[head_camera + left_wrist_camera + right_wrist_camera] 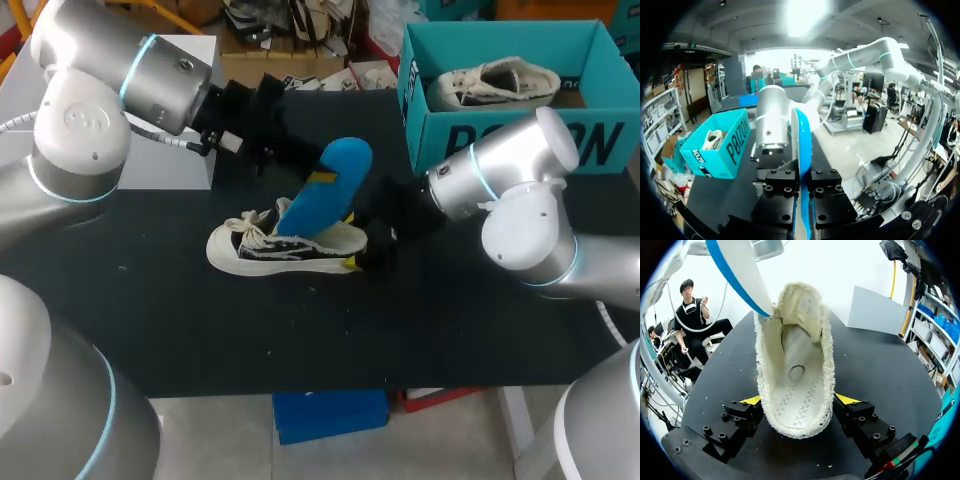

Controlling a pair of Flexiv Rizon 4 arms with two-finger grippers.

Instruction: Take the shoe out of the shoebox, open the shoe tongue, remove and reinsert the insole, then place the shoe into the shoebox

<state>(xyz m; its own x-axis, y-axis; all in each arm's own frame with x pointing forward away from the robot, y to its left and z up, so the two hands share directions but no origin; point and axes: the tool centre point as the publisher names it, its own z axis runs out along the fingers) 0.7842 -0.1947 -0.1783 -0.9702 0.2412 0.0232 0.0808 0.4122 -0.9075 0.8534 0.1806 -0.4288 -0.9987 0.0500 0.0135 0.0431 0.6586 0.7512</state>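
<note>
— Where is the shoe [285, 245]?

— On its sole near the middle of the black table [200, 330], toe towards my left. The right gripper [362, 252] has it by the heel. In the right wrist view both yellow tips press the heel's sides, so the right gripper [797, 405] is clamped on the shoe [795, 365].

— And the insole [325, 190]?

— It is blue and stands tilted, its lower end at the shoe's opening and its rounded end up in the air. The left gripper [320, 178] pinches it partway up. In the left wrist view the fingers [782, 182] squeeze the insole [802, 145] edge-on from both sides.

— Anything near them?

— The teal shoebox [500, 130] stands open at the table's far right corner, well apart from the shoe (a second shoe [495, 85] lies inside it). My right arm's wrist sits between the box and the held shoe. A pale box [195, 120] stands at the far left, behind the left arm.
</note>
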